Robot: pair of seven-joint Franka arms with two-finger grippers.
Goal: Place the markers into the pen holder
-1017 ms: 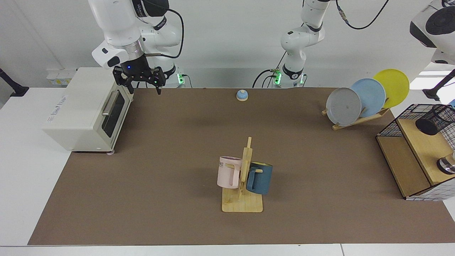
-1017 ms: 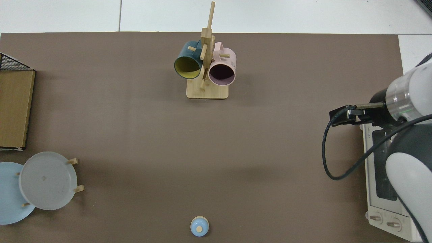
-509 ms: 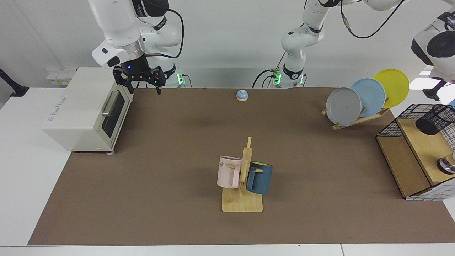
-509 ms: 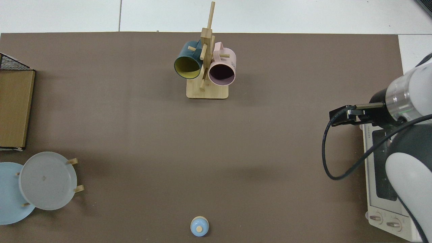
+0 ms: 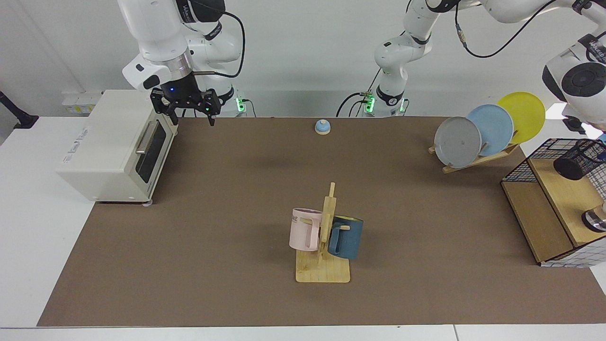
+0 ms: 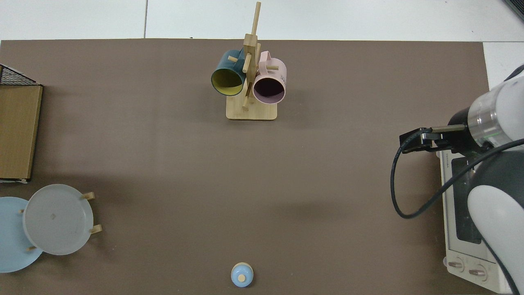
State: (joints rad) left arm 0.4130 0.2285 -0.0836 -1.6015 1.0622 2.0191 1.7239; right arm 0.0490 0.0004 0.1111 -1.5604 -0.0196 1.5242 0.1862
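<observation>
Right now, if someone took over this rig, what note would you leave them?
Right gripper: open, empty, waiting above the toaster oven's front edge.
Left gripper: out of frame; its arm reaches toward the wire rack at the table's end.
Pen holder: upright on the rack's wooden shelf.
Marker: not clearly visible.
Done: nothing confirmed.
Left: get the marker into the holder.

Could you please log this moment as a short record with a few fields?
right gripper: open, empty, hanging beside the toaster oven
left gripper: out of view; its arm reaches over the wire rack
pen holder: upright, on the rack's upper shelf
marker: none clearly visible
mugs: pink mug and blue mug on the mug tree
</observation>
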